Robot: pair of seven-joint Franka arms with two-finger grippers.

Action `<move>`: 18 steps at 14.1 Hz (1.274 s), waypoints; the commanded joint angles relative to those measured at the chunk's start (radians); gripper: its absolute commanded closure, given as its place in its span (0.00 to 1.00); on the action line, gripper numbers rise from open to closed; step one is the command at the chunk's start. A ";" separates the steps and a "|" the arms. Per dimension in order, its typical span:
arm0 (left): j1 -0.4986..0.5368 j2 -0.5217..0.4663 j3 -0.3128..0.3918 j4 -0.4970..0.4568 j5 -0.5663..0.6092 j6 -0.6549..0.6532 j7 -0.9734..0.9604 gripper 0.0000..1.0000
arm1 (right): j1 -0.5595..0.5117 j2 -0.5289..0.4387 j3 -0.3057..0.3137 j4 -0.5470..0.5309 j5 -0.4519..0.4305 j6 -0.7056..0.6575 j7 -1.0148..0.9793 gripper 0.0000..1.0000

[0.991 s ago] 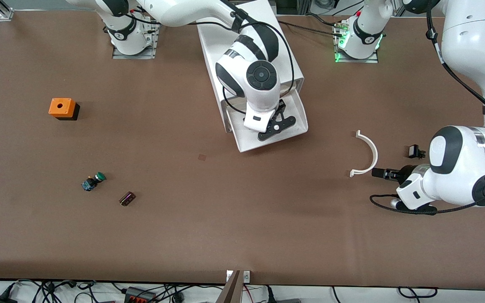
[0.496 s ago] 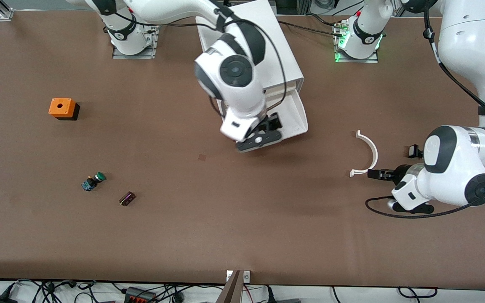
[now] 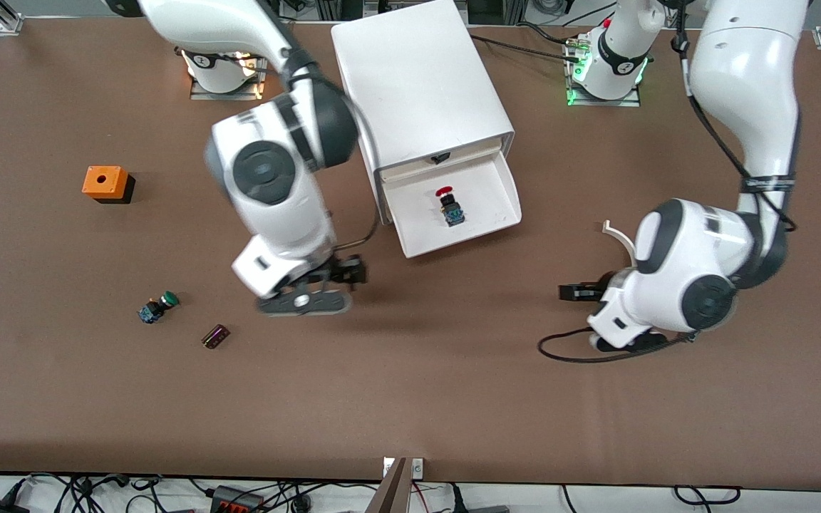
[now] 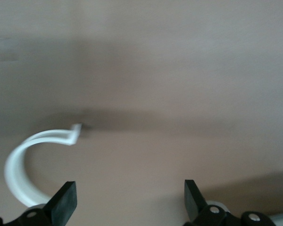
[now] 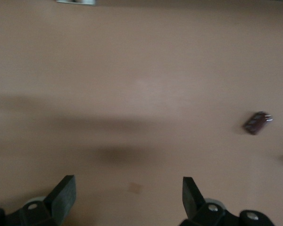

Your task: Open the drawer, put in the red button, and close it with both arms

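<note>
Two arms: both off the white cabinet (image 3: 421,78), with the open drawer (image 3: 507,192) between them and free to be shut
Red button: lies in the drawer (image 3: 447,192), cap toward the cabinet, touched by neither gripper
Right gripper: hovers over bare table (image 3: 325,279), at about 8 o'clock from the drawer; jaws wide and empty, fingers (image 5: 61,193) framing only brown tabletop
Left gripper: low over the table (image 3: 576,292), at about 4 o'clock from the drawer, just beside the white curved clip (image 4: 23,160); jaws wide, nothing between the fingers (image 4: 63,202)
Step in hand: button looks delivered; the closing is not yet begun
Next move: the left gripper likely has to reach the drawer front and press evenly, or the tray may skew
Bystanders: green-capped button (image 3: 159,307) and a small dark part (image 5: 256,123) at 8 o'clock from the drawer, orange box (image 3: 104,182) at 9 o'clock
Hard to make out: left arm covers part of the clip in the front view; both wrist views are smeared
</note>
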 commanded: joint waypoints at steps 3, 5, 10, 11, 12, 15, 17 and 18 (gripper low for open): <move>0.003 -0.120 -0.121 -0.236 0.015 0.193 -0.235 0.00 | -0.167 -0.092 0.018 -0.051 0.004 -0.135 -0.127 0.00; -0.017 -0.109 -0.156 -0.250 0.015 0.222 -0.327 0.00 | -0.205 -0.124 0.012 -0.057 0.001 -0.219 -0.194 0.00; -0.106 -0.086 -0.158 -0.270 0.013 0.275 -0.444 0.00 | -0.342 -0.178 0.011 -0.057 0.019 -0.296 -0.306 0.00; -0.109 -0.083 -0.161 -0.270 0.013 0.262 -0.463 0.00 | -0.371 -0.186 0.011 -0.059 0.026 -0.300 -0.317 0.00; -0.107 -0.083 -0.176 -0.278 0.013 0.249 -0.464 0.00 | -0.406 -0.219 0.017 -0.077 0.026 -0.303 -0.350 0.00; -0.101 -0.086 -0.222 -0.281 0.013 0.218 -0.467 0.00 | -0.524 -0.307 0.056 -0.186 0.024 -0.287 -0.437 0.00; -0.093 -0.089 -0.256 -0.284 0.013 0.174 -0.467 0.00 | -0.607 -0.368 0.141 -0.252 0.007 -0.258 -0.434 0.00; -0.093 -0.091 -0.261 -0.285 0.012 0.140 -0.469 0.00 | -0.617 -0.400 0.155 -0.293 -0.005 -0.231 -0.434 0.00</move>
